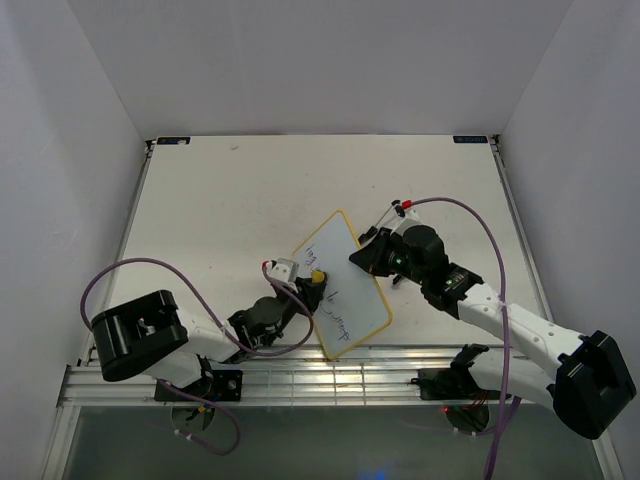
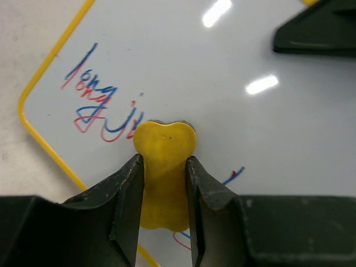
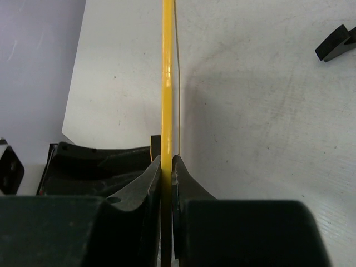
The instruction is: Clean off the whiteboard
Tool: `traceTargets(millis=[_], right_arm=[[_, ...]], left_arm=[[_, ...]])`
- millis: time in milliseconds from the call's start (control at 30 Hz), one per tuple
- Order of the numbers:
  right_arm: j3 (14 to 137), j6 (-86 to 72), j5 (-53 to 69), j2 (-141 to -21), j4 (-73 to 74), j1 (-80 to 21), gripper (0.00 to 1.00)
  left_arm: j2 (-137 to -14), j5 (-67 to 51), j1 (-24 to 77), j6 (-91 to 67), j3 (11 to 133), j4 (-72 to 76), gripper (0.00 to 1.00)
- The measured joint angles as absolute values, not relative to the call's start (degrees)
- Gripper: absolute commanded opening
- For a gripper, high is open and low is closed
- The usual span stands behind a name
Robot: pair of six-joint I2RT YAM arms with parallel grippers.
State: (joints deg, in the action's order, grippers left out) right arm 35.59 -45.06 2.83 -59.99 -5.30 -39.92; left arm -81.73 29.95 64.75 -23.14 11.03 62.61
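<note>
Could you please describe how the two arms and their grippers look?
The left arm and right arm have white links, black joints and large black shoulder housings. A purple cable loops along each. The gripper fingers are black and wedge-shaped.

The left arm [image 1: 215,340] is stretched low from its base toward the centre, and the left gripper [image 2: 164,167] is closed on the eraser [image 2: 164,144] (both fingers are pressed against its sides). The right arm [image 1: 500,312] is bent inward, and the right gripper [image 3: 167,167] is clamped on the edge of the whiteboard [image 3: 168,83].
</note>
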Motion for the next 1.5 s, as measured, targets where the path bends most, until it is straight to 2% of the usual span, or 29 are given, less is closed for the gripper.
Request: traceTargets(millis=[300,500,667,900,1167,1500], right_arm=[[30.70,-43.03,2.81,-58.06,-7.57,-40.14,0.08],[29.12,-42.15,4.08,-55.92,-8.58,-40.14,0.08],[29.06,-41.43,5.13,-55.35,-8.73,-40.12,0.08],[28.27,-42.46,3.73,-54.61,-8.67,-39.27,0.08],[28.27,-43.00,3.75,-55.27,-9.08,-38.98,0.08],[28.27,-43.24,3.75,-55.51,-9.23,-38.74,0.08]], left_arm=[[-78.94,28.77,56.66,-35.92,15.25,45.43,0.13],[-81.08,21.47,46.15,-41.60,16.32,41.43,0.13],[-85.80,16.67,42.11,-42.48,18.57,41.36,0.13],[-91.07,12.64,40.82,-42.96,22.41,42.72,0.11],[-91.64,9.47,40.38,-45.69,23.66,45.01,0.11],[-88.77,10.26,45.87,-47.77,25.32,45.82,0.11]])
